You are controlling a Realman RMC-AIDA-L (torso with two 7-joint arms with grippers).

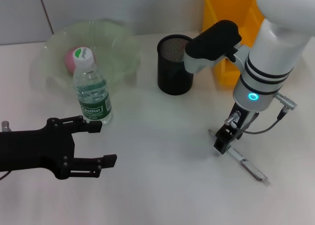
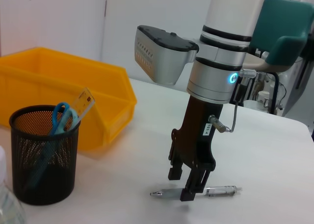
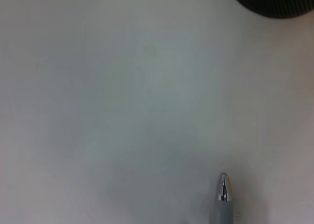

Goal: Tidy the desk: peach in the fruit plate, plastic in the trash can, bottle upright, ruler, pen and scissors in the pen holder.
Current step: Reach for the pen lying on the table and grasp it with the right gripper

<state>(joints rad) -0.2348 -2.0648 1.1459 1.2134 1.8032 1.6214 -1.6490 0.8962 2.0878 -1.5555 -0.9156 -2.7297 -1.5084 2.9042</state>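
My right gripper (image 1: 222, 143) stands open, low on the desk (image 1: 162, 185), its fingers on either side of the slim silver pen (image 1: 247, 165), which lies flat. From the left wrist view the right gripper (image 2: 181, 184) straddles the pen (image 2: 218, 190) near its middle. The right wrist view shows only the pen tip (image 3: 223, 187). The black mesh pen holder (image 2: 44, 160) holds the blue scissors (image 2: 61, 118) and the ruler (image 2: 83, 103). The peach (image 1: 69, 59) lies in the green fruit plate (image 1: 115, 43). The bottle (image 1: 91, 89) stands upright. The plastic is out of view. My left gripper (image 1: 107, 143) is open and empty.
The yellow trash can (image 1: 227, 23) stands at the back right, just behind the pen holder (image 1: 173, 67). The bottle is right in front of the fruit plate and just beyond my left gripper's fingers.
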